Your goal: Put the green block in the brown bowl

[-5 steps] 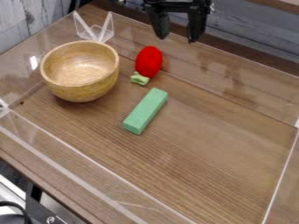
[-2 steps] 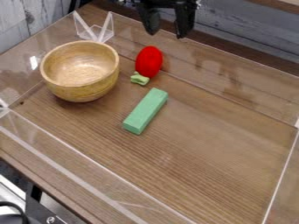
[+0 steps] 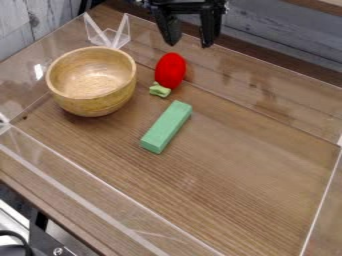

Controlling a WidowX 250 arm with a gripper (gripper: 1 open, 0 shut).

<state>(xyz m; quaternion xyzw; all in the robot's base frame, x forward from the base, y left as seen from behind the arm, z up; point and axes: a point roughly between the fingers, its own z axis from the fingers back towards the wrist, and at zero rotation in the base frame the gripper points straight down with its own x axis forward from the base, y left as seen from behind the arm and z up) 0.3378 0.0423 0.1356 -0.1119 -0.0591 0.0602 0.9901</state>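
Observation:
The green block (image 3: pixel 166 127) lies flat near the middle of the wooden table, its long side running diagonally. To its left stands the brown bowl (image 3: pixel 92 80), upright and with nothing in it. My gripper (image 3: pixel 190 39) hangs at the top of the view, above and behind the block, pointing down. Its two dark fingers (image 3: pixel 209 34) are spread apart and hold nothing. It touches neither the block nor the bowl.
A red rounded object (image 3: pixel 170 69) sits just under the gripper, with a small pale yellow-green piece (image 3: pixel 159 91) in front of it. Clear plastic walls (image 3: pixel 34 78) fence the table on the left, front and right.
The gripper has shifted a little to the left along the top of the view and stayed open. The block, bowl and red object have not moved.

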